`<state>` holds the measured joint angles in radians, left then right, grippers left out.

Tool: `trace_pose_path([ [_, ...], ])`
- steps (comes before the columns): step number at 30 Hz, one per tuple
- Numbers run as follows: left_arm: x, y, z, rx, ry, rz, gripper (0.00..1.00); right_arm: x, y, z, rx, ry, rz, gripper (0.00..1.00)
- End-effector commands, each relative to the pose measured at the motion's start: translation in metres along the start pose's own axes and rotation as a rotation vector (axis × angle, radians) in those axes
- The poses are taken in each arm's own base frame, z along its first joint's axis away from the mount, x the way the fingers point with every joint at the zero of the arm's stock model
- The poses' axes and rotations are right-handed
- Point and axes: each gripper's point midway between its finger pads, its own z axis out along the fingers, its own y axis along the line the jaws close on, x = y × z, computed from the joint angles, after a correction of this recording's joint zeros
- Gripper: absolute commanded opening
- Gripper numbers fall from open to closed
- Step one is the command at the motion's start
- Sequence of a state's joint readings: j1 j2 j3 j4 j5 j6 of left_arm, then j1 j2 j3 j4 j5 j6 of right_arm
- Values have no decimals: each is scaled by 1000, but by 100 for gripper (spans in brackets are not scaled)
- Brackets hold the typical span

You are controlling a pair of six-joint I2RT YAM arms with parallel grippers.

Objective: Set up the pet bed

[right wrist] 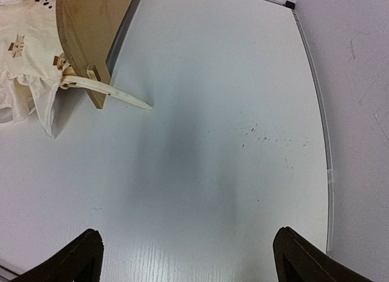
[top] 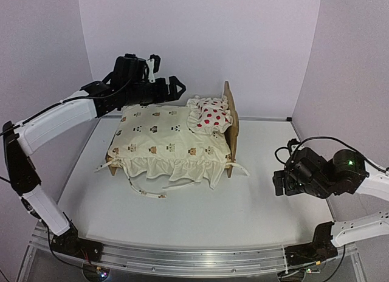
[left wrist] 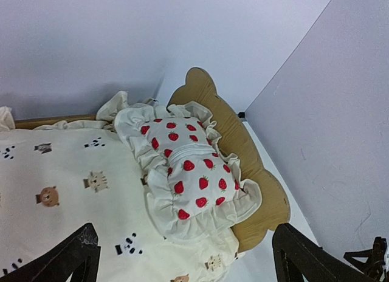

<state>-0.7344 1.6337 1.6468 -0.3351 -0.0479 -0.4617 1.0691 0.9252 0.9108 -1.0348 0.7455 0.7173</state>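
The plywood pet bed [top: 233, 121] stands mid-table with its scalloped headboard [left wrist: 252, 166] to the right. The cream ruffled cover [top: 164, 142] with animal prints lies over the frame and hides the base. The white red-dotted pillow [top: 209, 116] rests on the cover against the headboard; it also shows in the left wrist view [left wrist: 188, 172]. My left gripper [top: 176, 87] hovers above the bed's far side, open and empty. My right gripper [top: 279, 182] is open and empty over bare table, right of the bed.
Loose cover ties [top: 149, 191] trail on the table in front of the bed, and one tie [right wrist: 109, 90] sticks out by the bed's near right corner [right wrist: 91, 75]. Walls close the back and both sides.
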Motion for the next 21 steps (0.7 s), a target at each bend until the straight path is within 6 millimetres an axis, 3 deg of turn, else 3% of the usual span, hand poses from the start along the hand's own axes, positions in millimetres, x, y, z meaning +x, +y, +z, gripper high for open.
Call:
trace_pose_path([
  [1, 26, 27, -39, -72, 18, 45, 100, -29, 28, -2, -75, -61, -2, 98],
  [5, 60, 54, -72, -146, 80, 62, 100, -34, 44, 4, -94, -58, -15, 98],
  [11, 120, 92, -108, -221, 180, 37, 100, -35, 48, 15, -55, -71, 7, 98],
  [17, 166, 123, -131, -299, 247, 13, 100, -28, 51, 24, -44, -65, 1, 98],
  [21, 185, 140, -137, -363, 274, -15, 100, -23, 49, 27, -39, -71, 4, 98],
])
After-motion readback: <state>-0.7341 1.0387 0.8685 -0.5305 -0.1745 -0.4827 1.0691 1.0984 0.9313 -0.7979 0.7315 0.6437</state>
